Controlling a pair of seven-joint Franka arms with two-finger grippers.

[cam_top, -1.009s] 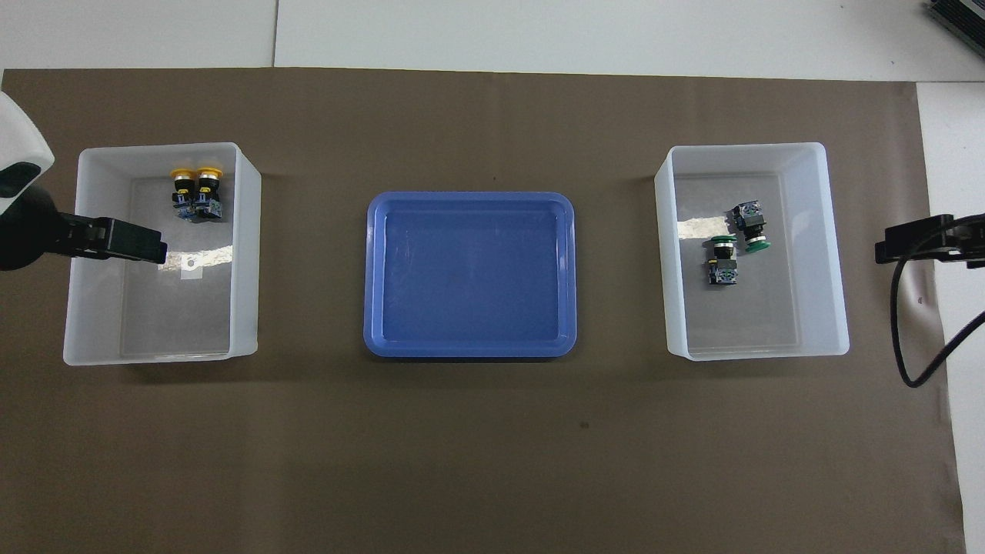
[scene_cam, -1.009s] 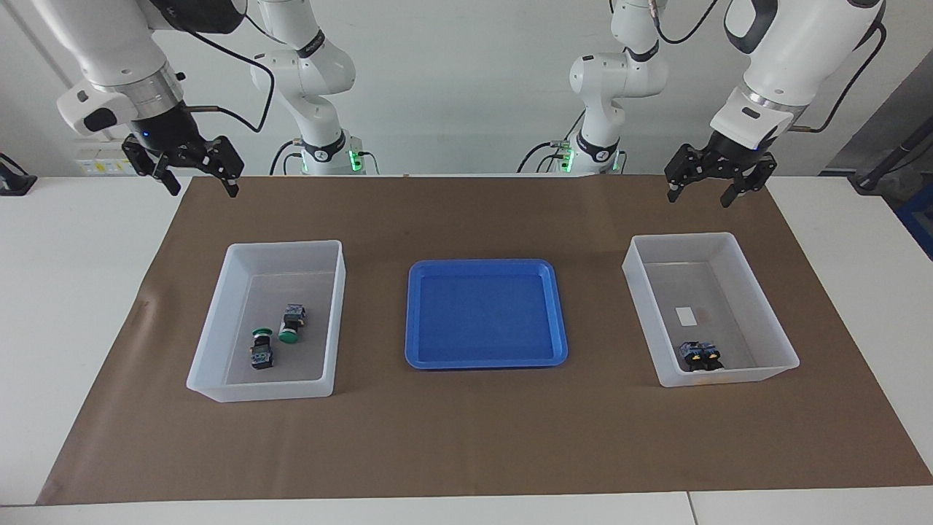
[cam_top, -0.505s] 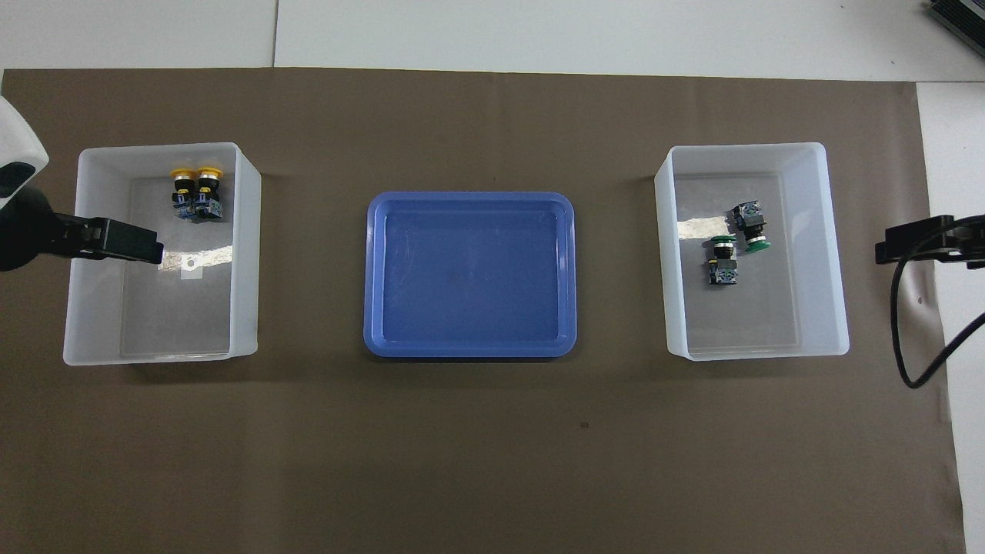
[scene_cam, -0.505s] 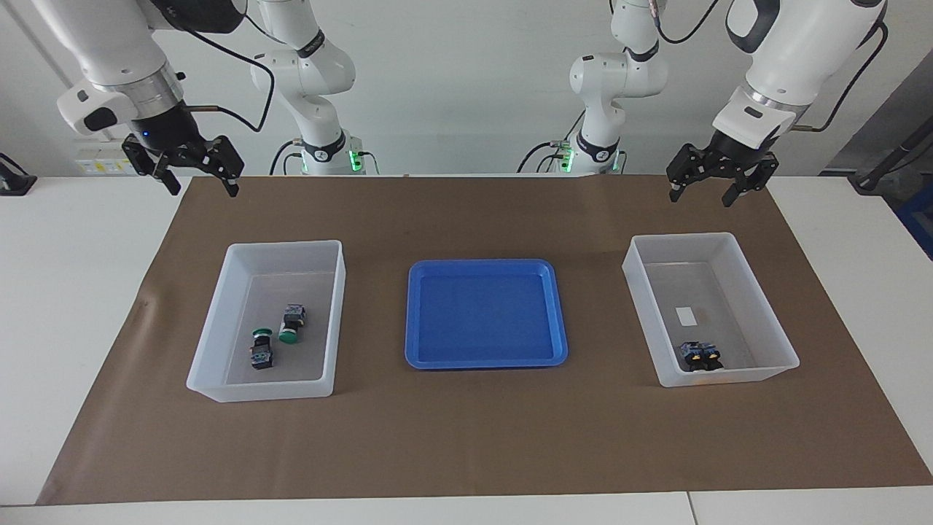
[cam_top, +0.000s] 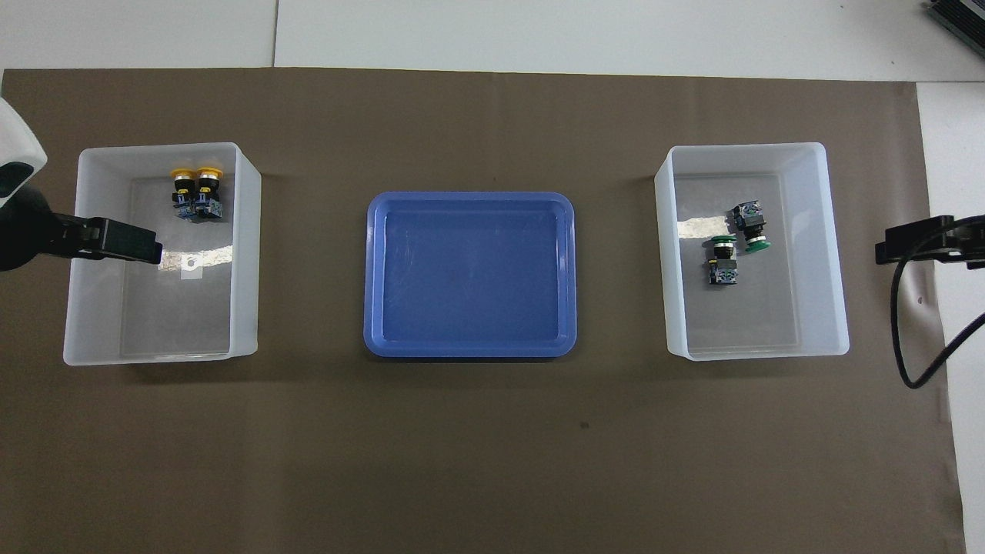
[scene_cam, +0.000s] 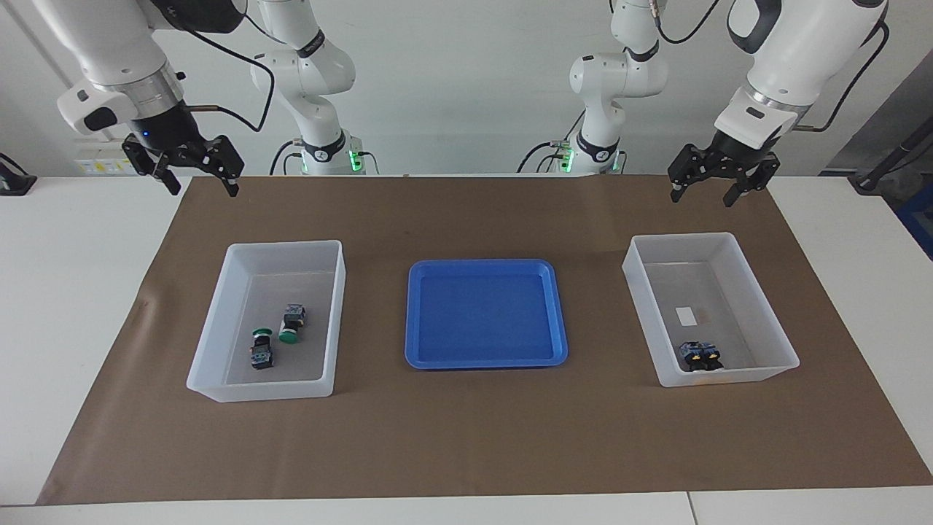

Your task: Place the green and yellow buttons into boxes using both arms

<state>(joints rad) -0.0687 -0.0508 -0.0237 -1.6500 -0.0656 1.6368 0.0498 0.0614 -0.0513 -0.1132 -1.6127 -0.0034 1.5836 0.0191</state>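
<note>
**Buttons all boxed; the remaining risk is in the arms' retreat**

Buttons sit sorted: the two green buttons (scene_cam: 275, 335) lie in the translucent box (scene_cam: 219, 306) toward the right arm's end of the bench, both on their sides, close together but apart; the two yellow buttons (cam_top: 196, 192) lie touching each other in the other box (cam_top: 92, 254) toward the left arm's end, in the part of it farthest from the robots. The blue tray (scene_cam: 415, 313) between the boxes holds nothing.

By my reading the placing is done, so little can go wrong. The left end effector (scene_cam: 708, 191) hangs with its fingers spread, holding nothing, over the brown mat near its box; a low sweep could clip the rim and shove the light box. The right end effector (scene_cam: 197, 179), likewise spread and holding nothing, hangs over the mat's edge, and its trailing cable could snag.

Hard to make out: from the facing view the yellow caps are mostly hidden by the box's near wall. Overhead, each end effector is cut off by the frame's edge, and the left one covers part of its box though it is well above it.
</note>
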